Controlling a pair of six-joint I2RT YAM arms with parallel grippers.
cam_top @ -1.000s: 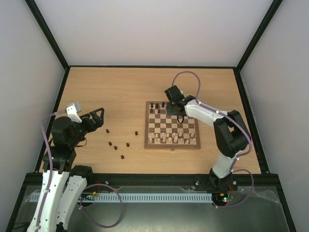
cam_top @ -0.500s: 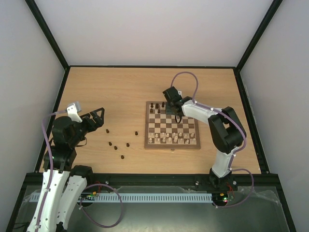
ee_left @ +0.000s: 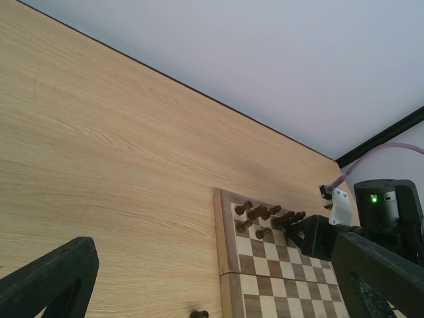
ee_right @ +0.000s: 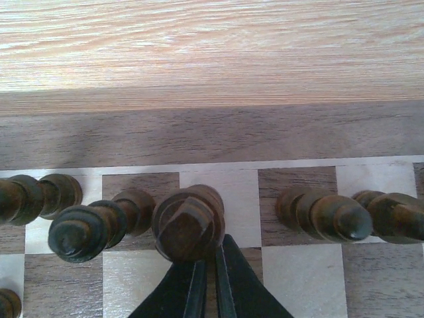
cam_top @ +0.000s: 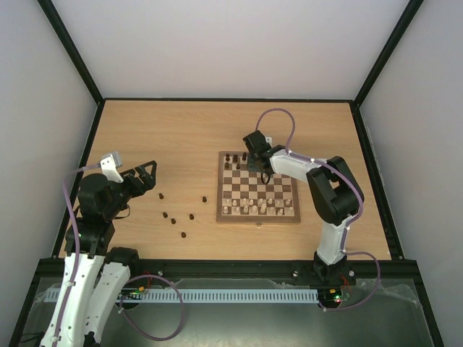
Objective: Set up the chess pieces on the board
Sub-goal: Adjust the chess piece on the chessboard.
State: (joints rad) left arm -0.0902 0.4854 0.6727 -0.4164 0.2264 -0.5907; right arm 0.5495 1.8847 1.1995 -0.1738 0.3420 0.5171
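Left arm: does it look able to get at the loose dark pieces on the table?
Probably yes. Its open fingers hang well above the nearest loose piece, nothing between them but air; the right arm is away over the board.

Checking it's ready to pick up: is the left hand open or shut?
Open. On the left hand the fingers sit wide apart, nothing between them.

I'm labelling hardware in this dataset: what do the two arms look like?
The left arm and right arm both have white link shells between black joint housings, ending in black jaws. A lilac cable loops along each. A white block sits on the left wrist, and a green light glows on the right arm's housing.
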